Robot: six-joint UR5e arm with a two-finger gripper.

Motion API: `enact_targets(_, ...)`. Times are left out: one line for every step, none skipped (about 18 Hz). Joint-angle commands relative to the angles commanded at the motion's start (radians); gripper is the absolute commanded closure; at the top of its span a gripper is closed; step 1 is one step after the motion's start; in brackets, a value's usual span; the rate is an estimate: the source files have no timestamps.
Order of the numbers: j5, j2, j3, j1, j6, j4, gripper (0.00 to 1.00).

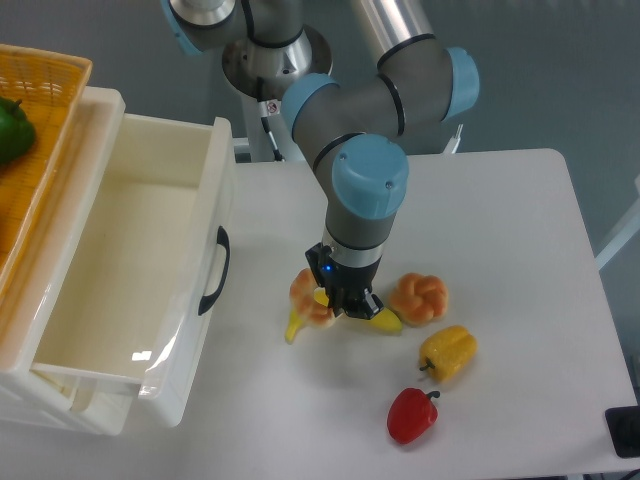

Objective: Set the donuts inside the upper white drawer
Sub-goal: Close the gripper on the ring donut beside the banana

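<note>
The gripper (pixel 349 303) is well above mid-table over the ring donut (pixel 305 294); whether its jaws grip cannot be told. The lobed donut (pixel 419 297) lies just right. The upper white drawer (pixel 150 290) stands open at the left edge. No writing is legible.

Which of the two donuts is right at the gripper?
The ring donut, at the gripper's left in the picture. The flower-shaped donut lies clear on the other side.

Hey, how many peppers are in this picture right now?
3. A yellow pepper and a red pepper lie on the table, right of the gripper. A green pepper sits in the basket at far left, partly cut off; more may be hidden there.
</note>
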Motion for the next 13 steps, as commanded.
enact_targets(-0.003,0.002,-0.005,-0.002,-0.005,0.0,0.9)
enact_targets(-0.003,0.0,-0.002,-0.002,-0.008,0.0,0.9)
enact_targets(-0.003,0.002,0.0,0.0,-0.011,0.0,0.9)
enact_targets(-0.002,0.002,-0.002,0.0,-0.015,-0.002,0.9)
enact_targets(-0.002,0.002,-0.003,0.0,-0.015,-0.002,0.9)
enact_targets(-0.002,0.002,-0.003,0.0,-0.017,0.0,0.9)
enact_targets(-0.002,0.002,0.0,0.0,-0.018,-0.002,0.9)
enact_targets(-0.002,0.003,0.0,-0.002,-0.021,-0.002,0.9)
enact_targets(-0.002,0.003,0.0,-0.002,-0.038,-0.002,0.9)
enact_targets(-0.003,0.008,0.003,-0.003,-0.054,0.0,0.9)
enact_targets(-0.002,0.011,0.006,-0.003,-0.066,0.0,0.9)
enact_targets(0.0,0.011,0.008,-0.005,-0.083,0.0,0.9)
enact_targets(0.003,0.014,0.009,-0.003,-0.103,0.0,0.9)
